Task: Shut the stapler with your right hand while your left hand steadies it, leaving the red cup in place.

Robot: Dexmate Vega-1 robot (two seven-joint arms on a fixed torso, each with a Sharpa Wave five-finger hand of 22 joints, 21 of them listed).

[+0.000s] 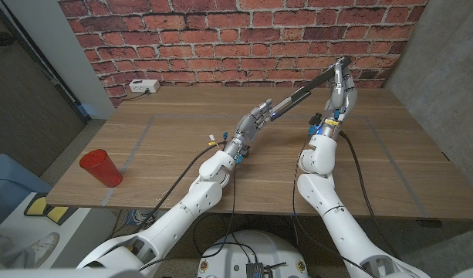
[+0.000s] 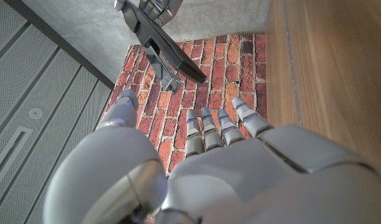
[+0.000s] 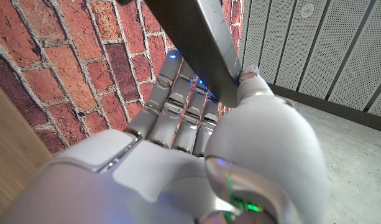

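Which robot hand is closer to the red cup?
Left. The left hand is mid-table at the stapler, nearer the red cup. The right hand is farther off, at the stapler's raised end.

A wooden table (image 1: 182, 166) with faint taped lines on its top stands against a red brick wall (image 1: 221, 35). A red cup (image 1: 100, 167) stands upright on the table near its front left corner. Far from the cup, at the back left edge by the wall, lies a white power strip (image 1: 144, 86).
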